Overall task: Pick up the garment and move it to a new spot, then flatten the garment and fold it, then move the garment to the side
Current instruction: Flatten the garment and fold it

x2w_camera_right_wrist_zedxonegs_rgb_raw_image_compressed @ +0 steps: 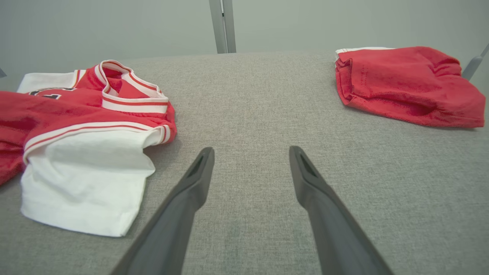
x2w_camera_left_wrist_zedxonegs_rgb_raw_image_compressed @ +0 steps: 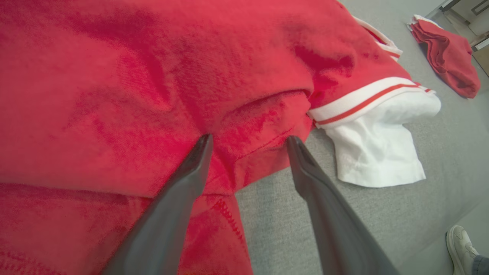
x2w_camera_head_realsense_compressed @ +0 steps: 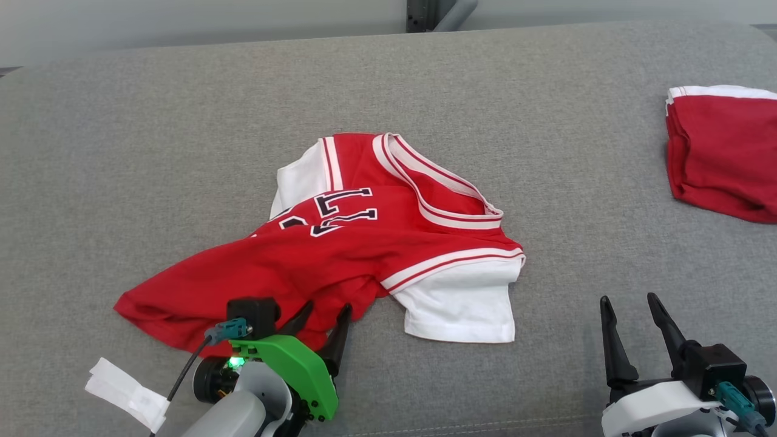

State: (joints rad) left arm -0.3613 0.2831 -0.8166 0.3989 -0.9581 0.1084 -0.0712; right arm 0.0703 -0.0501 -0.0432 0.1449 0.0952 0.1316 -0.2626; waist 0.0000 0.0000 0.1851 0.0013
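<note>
Because it lies crumpled, its lettering half buried in folds, the red shirt [x2w_camera_head_realsense_compressed: 364, 255] at the middle of the grey worktop [x2w_camera_head_realsense_compressed: 182, 121] probably needs lifting first. The left gripper [x2w_camera_head_realsense_compressed: 328, 306], jaws apart, straddles the shirt's near hem, seemingly placed to pinch it; whether it touches is unclear. The right gripper [x2w_camera_head_realsense_compressed: 628, 298], jaws apart, hovers over the bare front right corner. A folded red cloth [x2w_camera_head_realsense_compressed: 722, 152] is cut off at the right edge.

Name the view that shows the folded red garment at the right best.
The right wrist view: the folded red garment lies whole and close. The head view cuts it off at the frame edge; the left wrist view shows it small, in a far corner.
</note>
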